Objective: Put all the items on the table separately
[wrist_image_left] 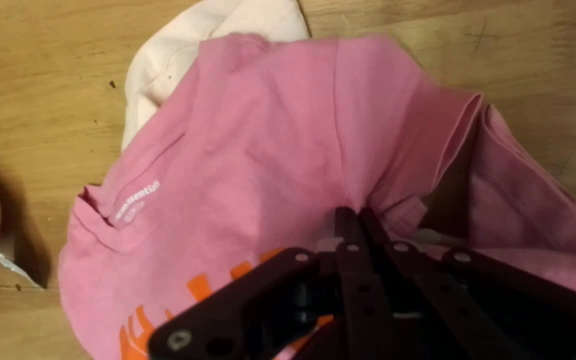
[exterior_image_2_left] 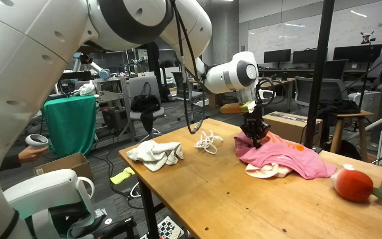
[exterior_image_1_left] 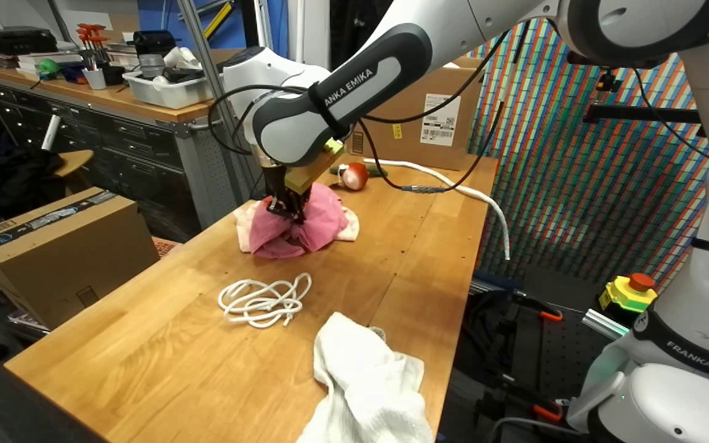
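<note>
On the wooden table (exterior_image_1_left: 176, 369) lies a pink cloth (wrist_image_left: 268, 125), a shirt with orange print, spread over a cream cloth (exterior_image_2_left: 265, 170) that is mostly hidden. My gripper (wrist_image_left: 355, 210) points down into it with its fingertips together, and the fabric puckers into folds where they pinch it. That pink cloth still rests on the tabletop. A coiled thin white rope (exterior_image_1_left: 265, 300) sits apart from it, and a white cloth (exterior_image_1_left: 370, 381) is heaped at the table's near edge. In both exterior views a plush red-orange radish (exterior_image_2_left: 355, 184) with green leaves lies beside the pink cloth.
A large cardboard box (exterior_image_1_left: 419, 111) stands at the table's end. A thicker white cord (exterior_image_1_left: 453, 184) runs over the table's side edge. The arm's black cable (exterior_image_2_left: 186, 99) hangs in a loop above the table. A dark post (exterior_image_2_left: 320, 73) rises close to the pink cloth.
</note>
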{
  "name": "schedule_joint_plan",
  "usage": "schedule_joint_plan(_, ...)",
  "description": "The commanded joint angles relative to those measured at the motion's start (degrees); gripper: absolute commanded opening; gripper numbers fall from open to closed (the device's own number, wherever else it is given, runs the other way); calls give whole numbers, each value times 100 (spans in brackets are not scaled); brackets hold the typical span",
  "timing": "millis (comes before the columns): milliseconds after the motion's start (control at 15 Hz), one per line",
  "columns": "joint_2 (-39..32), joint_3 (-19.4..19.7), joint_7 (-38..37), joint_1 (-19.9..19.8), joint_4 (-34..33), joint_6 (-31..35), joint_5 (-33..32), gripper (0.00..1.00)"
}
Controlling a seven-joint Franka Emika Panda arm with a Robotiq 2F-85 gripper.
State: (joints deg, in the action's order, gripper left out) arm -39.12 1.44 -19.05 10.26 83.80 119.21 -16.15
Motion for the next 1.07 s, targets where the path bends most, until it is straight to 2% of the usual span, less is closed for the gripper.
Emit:
schedule_joint_plan(0,-9,-28,42,-15,-126,-163,329,4)
schedule_joint_plan(267,107,-103,288,-118,98,-763,703,4)
schedule_joint_plan(667,330,0,283,-336,658,-1507,907,4)
schedule_joint_plan(1000,713,141,148,-596,1266,-1722,971,4)
